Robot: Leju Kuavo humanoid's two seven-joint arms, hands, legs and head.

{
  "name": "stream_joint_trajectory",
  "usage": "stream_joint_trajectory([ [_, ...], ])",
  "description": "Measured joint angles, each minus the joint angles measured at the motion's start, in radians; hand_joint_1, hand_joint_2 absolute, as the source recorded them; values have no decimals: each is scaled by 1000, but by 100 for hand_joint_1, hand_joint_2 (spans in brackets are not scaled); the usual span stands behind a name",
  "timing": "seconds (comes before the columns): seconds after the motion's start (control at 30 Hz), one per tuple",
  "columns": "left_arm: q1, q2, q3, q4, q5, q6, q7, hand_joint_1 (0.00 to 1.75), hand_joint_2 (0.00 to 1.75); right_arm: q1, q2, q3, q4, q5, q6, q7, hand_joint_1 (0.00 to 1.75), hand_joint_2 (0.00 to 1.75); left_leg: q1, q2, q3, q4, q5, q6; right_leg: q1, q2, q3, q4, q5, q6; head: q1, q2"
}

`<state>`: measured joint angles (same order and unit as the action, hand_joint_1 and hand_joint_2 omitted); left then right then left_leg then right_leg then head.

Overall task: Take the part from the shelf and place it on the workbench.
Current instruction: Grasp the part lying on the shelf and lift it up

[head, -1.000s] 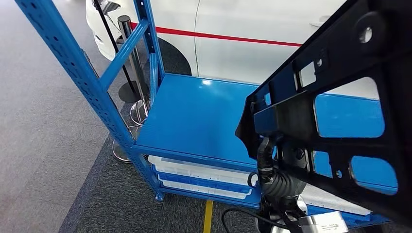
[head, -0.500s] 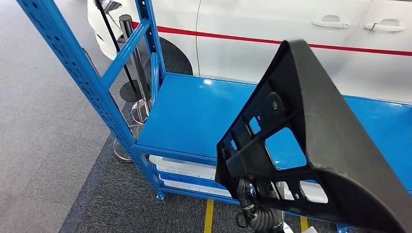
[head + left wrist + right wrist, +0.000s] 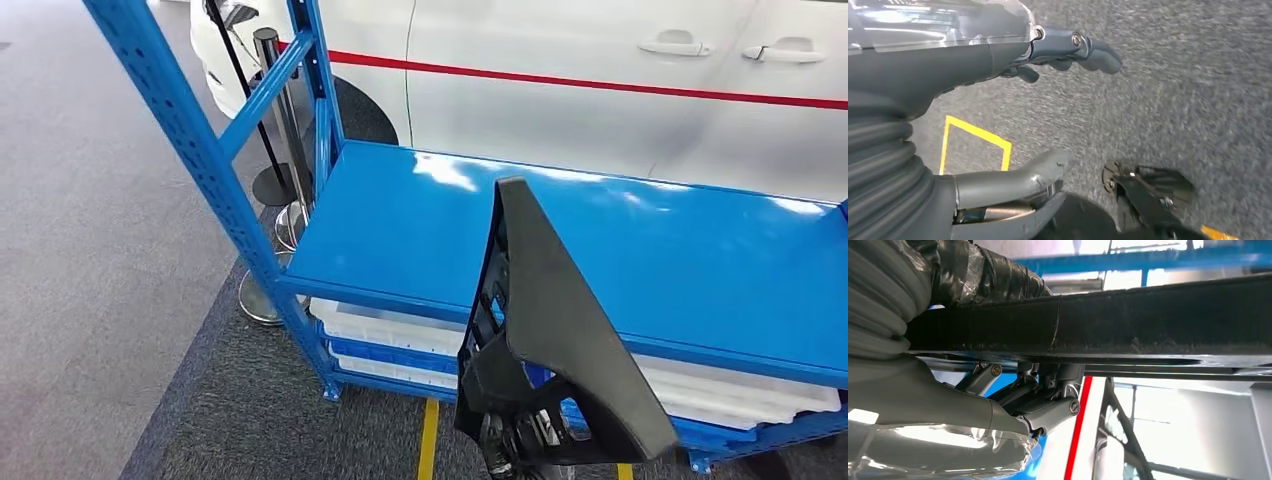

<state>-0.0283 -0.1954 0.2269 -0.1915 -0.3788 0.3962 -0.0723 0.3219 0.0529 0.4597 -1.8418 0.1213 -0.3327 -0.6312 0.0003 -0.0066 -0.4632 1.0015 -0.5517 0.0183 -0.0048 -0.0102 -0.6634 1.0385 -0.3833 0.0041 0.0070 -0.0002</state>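
A black plastic part (image 3: 560, 330) with cut-out openings hangs edge-on, low in the head view, in front of the blue shelf's (image 3: 420, 230) front edge. In the right wrist view my right hand (image 3: 1038, 400) grips this part (image 3: 1148, 325), fingers hooked under its long black bar. The wrist and a cable show just beneath the part at the bottom of the head view. My left hand (image 3: 998, 55) hangs over grey carpet with fingers and thumb apart, holding nothing.
The shelf's bare blue deck stretches to the right, with white trays (image 3: 390, 330) on the levels below. A blue upright (image 3: 190, 140) stands at left, a stanchion post (image 3: 275, 110) behind it. A white car (image 3: 560, 60) is close behind. Yellow floor tape (image 3: 428, 445) runs underfoot.
The part has come down and toward the lower middle, turning from its open face to edge-on, uncovering the shelf deck. The view has shifted slightly.
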Motion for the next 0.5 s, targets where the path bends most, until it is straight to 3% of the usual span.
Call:
stream_joint_trajectory([
  [0.07, -1, -11, 0, 1, 0, 1, 2, 0, 175, 4, 0, 0, 3, 1, 0, 0, 175, 175, 4, 4, -11, -5, 22, 13, -3, 3, -5, 0, 2, 12, 0, 0],
  [0.1, -2, -15, 0, 2, 0, 2, 3, 0, 175, 7, 0, 0, 4, 1, -1, -1, 175, 175, 6, 7, -20, -9, 36, 20, -4, 6, -13, 16, -22, 17, 1, 0],
  [0.2, -5, -21, -1, 2, 0, 4, 3, 0, 175, 11, 0, 0, 8, 1, -7, -1, 175, 175, 9, 15, -58, -12, 70, 30, -9, 9, -52, 164, -168, 30, 2, 0],
  [0.23, -5, -22, -1, 2, 0, 4, 3, 0, 175, 11, 0, 0, 10, 1, -9, -1, 175, 175, 9, 16, -71, -10, 80, 29, -10, 9, -59, 221, -199, 34, 2, 0],
  [0.27, -4, -22, -1, 2, 0, 4, 3, 0, 175, 12, 0, 0, 12, 1, -10, -1, 175, 175, 9, 17, -85, -7, 89, 27, -11, 9, -53, 254, -206, 37, 1, 0],
  [0.3, -5, -23, -1, 2, 0, 4, 3, 0, 175, 12, 0, 0, 14, 1, -11, -1, 175, 175, 10, 18, -98, -3, 97, 25, -12, 9, -29, 252, -194, 38, 1, 0],
  [0.33, -5, -24, -1, 2, 0, 4, 3, 0, 175, 12, 0, 0, 15, 1, -11, -1, 175, 175, 10, 18, -111, 1, 103, 22, -14, 9, 15, 211, -170, 38, 2, 0],
  [0.4, -6, -26, -1, 2, 0, 4, 3, 0, 175, 12, 0, 0, 16, 1, -11, -1, 175, 175, 9, 17, -129, 13, 112, 13, -14, 10, 122, 68, -146, 34, 2, 0],
  [0.43, -6, -27, -1, 2, -1, 6, 3, 0, 175, 12, 0, 0, 16, 1, -12, -1, 175, 175, 8, 16, -134, 17, 117, 8, -12, 11, 158, 14, -145, 28, 2, 0],
  [0.5, -8, -32, -1, 2, -2, 12, 2, 0, 175, 12, 0, 0, 16, 3, -12, 1, 175, 175, 6, 15, -138, 18, 129, -5, -6, 12, 176, -26, -151, 14, 1, 0],
])
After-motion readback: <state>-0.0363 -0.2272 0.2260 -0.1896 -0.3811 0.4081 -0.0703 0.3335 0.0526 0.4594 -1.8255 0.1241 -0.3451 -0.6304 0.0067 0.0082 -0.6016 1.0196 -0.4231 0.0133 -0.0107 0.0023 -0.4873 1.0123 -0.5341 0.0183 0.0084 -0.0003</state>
